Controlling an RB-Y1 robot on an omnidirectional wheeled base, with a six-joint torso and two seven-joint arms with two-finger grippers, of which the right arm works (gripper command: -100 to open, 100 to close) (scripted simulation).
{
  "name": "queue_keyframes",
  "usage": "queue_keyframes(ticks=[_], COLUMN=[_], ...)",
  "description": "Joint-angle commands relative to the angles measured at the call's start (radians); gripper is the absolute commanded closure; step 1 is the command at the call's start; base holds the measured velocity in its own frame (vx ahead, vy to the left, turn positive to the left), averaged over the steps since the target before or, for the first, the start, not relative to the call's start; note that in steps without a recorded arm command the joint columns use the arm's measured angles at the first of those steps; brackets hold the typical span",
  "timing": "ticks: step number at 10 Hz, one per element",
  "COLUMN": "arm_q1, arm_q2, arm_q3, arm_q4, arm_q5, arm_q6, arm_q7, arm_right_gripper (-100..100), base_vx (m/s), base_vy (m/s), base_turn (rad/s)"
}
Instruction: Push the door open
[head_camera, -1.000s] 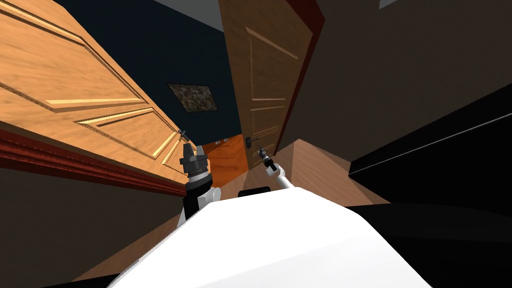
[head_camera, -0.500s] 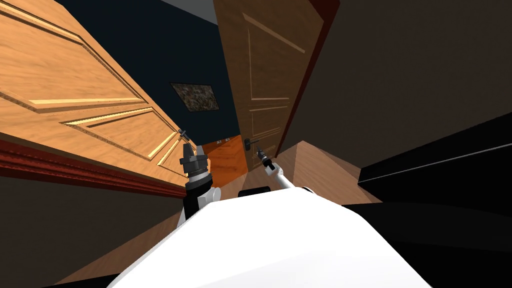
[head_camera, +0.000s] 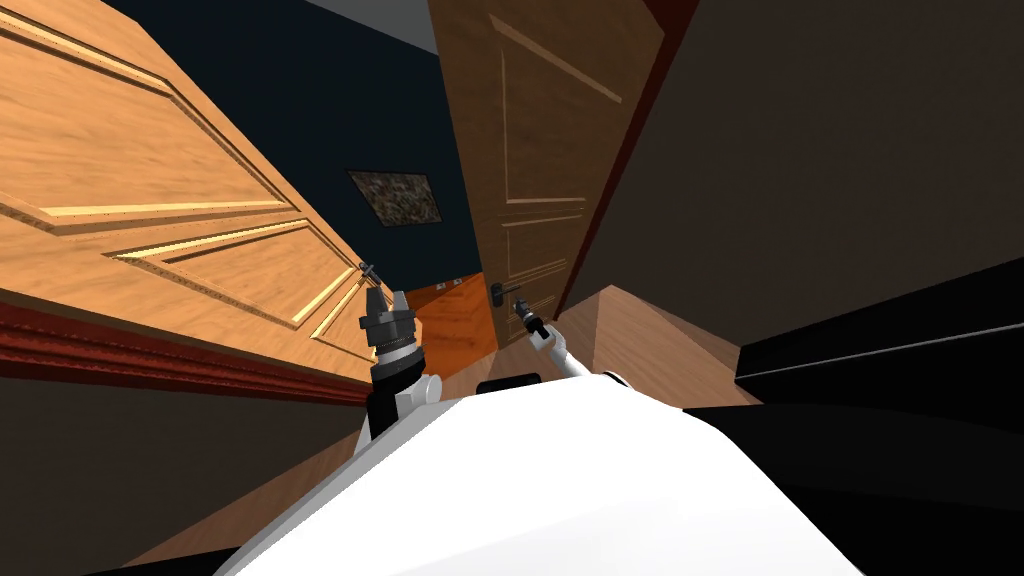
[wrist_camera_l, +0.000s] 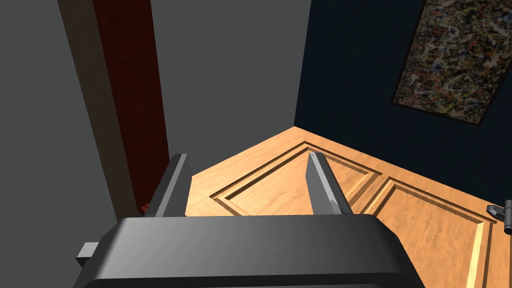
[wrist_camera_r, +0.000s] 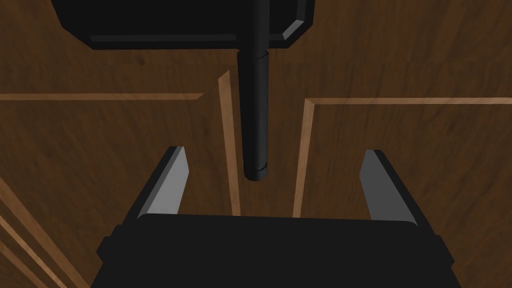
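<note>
Drift across the head view over the last second is mostly my own. The painting (head_camera: 395, 197) on the dark far wall and both doors have slid together, and the dark brown door (head_camera: 540, 150) ahead on the right now looks a little broader, so I judge I have edged nearer to it. The right gripper (wrist_camera_r: 273, 152) is close against that door, jaws wide apart and holding nothing. The free end of the black handle (wrist_camera_r: 254, 125) lies between the fingers, touching neither. The door seems ajar, with orange floor (head_camera: 455, 320) showing past its edge, so a forward push on the panel should widen the gap. The left gripper (head_camera: 385, 294) hangs open and empty beside the paler door (head_camera: 150, 200) on the left.
</note>
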Motion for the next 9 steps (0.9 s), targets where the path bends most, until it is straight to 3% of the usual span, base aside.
queue_keyframes(ticks=[1,6,7,9], arm_q1=[-0.003,-0.008,-0.008,-0.008], arm_q2=[0.004,0.011,0.011,0.011], arm_q3=[-0.006,-0.018,-0.018,-0.018], arm_q4=[0.01,0.026,0.026,0.026], arm_q5=[-0.001,-0.004,-0.004,-0.004], arm_q6=[-0.004,-0.011,-0.011,-0.011], arm_q7=[0.005,0.012,0.012,0.012], arm_right_gripper=[-100,-100,100,100], base_vx=[0.206,0.18,-0.01,-0.018], base_vy=[0.088,0.065,-0.001,-0.009], base_turn=[0.033,0.024,-0.002,0.013])
